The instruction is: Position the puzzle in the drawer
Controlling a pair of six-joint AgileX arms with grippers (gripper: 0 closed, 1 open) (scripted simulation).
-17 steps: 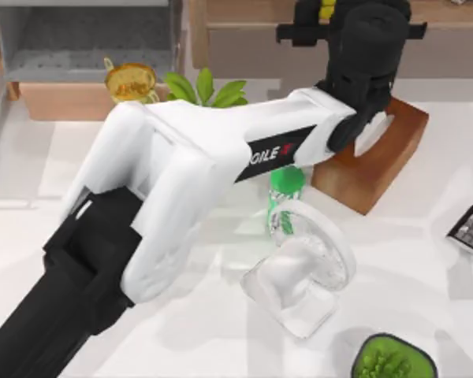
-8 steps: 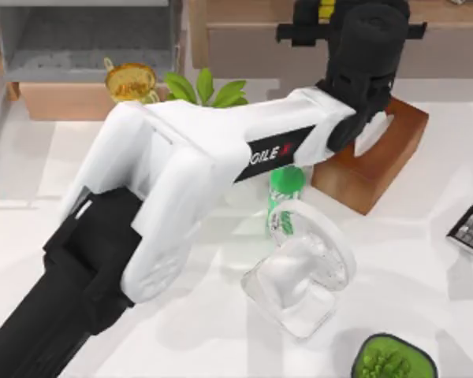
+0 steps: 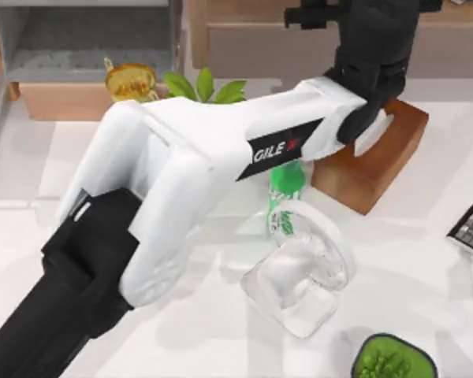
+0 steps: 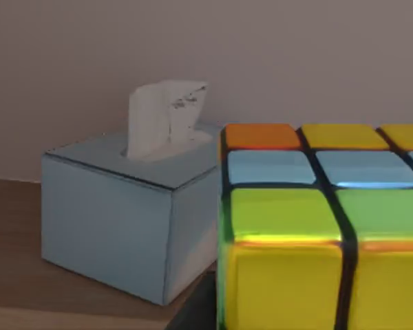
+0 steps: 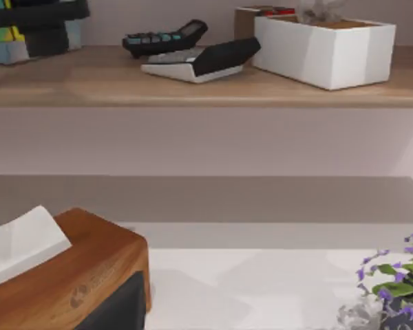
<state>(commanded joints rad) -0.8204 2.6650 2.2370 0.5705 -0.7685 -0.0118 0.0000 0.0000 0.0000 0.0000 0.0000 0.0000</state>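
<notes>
Overhead, the drawer point(image 3: 87, 55) stands open at the table's far left, its speckled grey inside bare, its tan front panel facing the table. One left arm point(image 3: 181, 181) reaches across to the long wooden shelf point(image 3: 252, 31) at the back; whether its gripper point(image 3: 331, 12) is clenched or released cannot be told. In the left wrist view, the puzzle point(image 4: 323, 227) sits very close to the camera, showing orange, yellow, blue and green tiles with black seams, just beside one pale blue tissue box point(image 4: 131, 213) holding one tissue. One brown tissue box point(image 3: 370, 161), one green bottle point(image 3: 284, 189) stand on the table.
</notes>
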